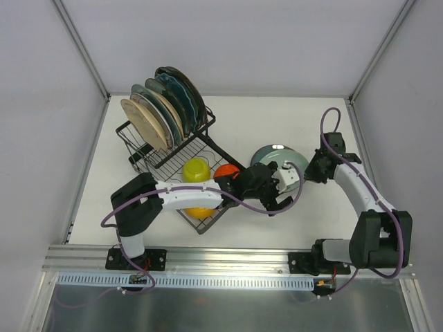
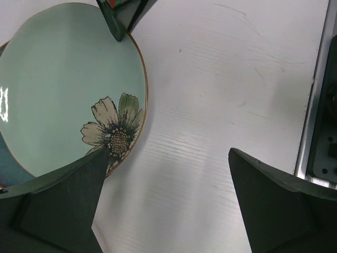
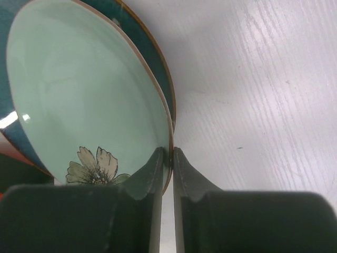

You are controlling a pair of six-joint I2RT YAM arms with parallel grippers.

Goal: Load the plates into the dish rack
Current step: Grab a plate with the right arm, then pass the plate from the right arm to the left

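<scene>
Mint green plate, lying on a teal plate, is what we are pinching by the rim in our right gripper, while our left gripper is hovering wide open just beside it.

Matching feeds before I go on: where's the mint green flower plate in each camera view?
Top external: the mint green plate lies right of centre, right of the dish rack.
Left wrist: the plate fills the upper left.
Right wrist: the plate fills the left, its rim pinched by the right gripper.
Shared landmark: the painted flower shows in both wrist views; it cannot be made out from above.
</scene>
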